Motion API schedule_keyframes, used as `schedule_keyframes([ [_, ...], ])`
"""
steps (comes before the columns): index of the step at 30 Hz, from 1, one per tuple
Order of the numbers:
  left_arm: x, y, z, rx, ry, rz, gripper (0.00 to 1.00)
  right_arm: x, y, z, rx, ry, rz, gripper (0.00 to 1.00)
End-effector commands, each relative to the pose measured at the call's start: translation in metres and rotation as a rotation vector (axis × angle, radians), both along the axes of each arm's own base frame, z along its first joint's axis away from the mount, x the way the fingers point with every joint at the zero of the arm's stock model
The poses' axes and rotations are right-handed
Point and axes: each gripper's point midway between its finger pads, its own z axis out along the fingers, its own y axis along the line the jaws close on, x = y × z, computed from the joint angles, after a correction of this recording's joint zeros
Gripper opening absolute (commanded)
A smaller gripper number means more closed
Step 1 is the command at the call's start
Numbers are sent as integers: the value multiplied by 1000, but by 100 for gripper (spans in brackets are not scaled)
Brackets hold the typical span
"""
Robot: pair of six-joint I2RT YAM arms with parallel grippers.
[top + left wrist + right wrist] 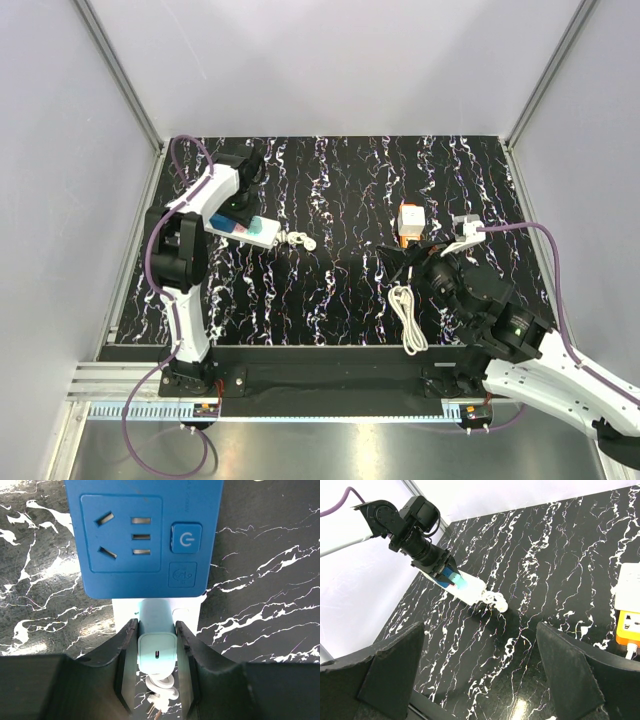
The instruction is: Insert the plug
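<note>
One cube-shaped plug (410,214), facing unclear; left gripper (156,628) clamps teal cube (156,652), right gripper (480,628) gapes

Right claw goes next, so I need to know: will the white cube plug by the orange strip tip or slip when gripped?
Likely rigid: the white cube plug looks boxy and hard-shelled. Its smooth flat faces may slip slightly in the open right claw. Squat shape suggests little tipping, but the orange strip next to it might shift too.
</note>
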Motion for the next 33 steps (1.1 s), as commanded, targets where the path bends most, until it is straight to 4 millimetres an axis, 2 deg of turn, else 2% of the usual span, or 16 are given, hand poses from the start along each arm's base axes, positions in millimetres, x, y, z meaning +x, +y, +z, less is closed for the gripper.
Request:
schedule_keyframes([
  [1, -20, 18, -36, 98, 131, 8, 0, 1, -7, 11, 25, -26, -34, 100],
  [6, -21, 11, -40, 110, 146, -12, 0, 3, -6, 8, 20, -15, -41, 100],
  [10, -29, 10, -52, 106, 183, -3, 0, 3, -2, 7, 18, -8, -29, 100],
  [12, -28, 11, -50, 115, 181, -15, 0, 2, -2, 8, 22, -10, -23, 100],
  [16, -20, 13, -34, 105, 143, -26, 0, 1, -7, 10, 27, -14, -32, 100],
  [17, -16, 13, -28, 100, 126, -28, 12, 1, -8, 11, 31, -17, -34, 100],
  [19, -11, 15, -16, 99, 94, -27, 23, 0, -7, 14, 40, -18, -31, 100],
  [20, -8, 15, -10, 98, 79, -29, 31, 0, -6, 13, 38, -15, -26, 100],
  [23, -4, 18, 7, 86, 52, -35, 41, 0, -4, 13, 34, -9, -17, 100],
  [24, -4, 20, 13, 89, 46, -36, 50, -1, -3, 12, 32, -4, -16, 100],
  [26, -2, 25, 32, 101, 16, -45, 61, -1, -2, 12, 39, 5, -10, 100],
  [27, 0, 28, 39, 115, 3, -47, 70, -2, -1, 11, 39, 8, -6, 100],
  [31, 0, 32, 71, 121, -39, -65, 94, -1, 1, 10, 37, 17, -1, 100],
  [32, 4, 31, 80, 119, -59, -88, 99, 0, 2, 8, 32, 22, -5, 100],
  [33, 4, 30, 85, 116, -67, -99, 99, 1, 2, 6, 27, 25, -9, 100],
])
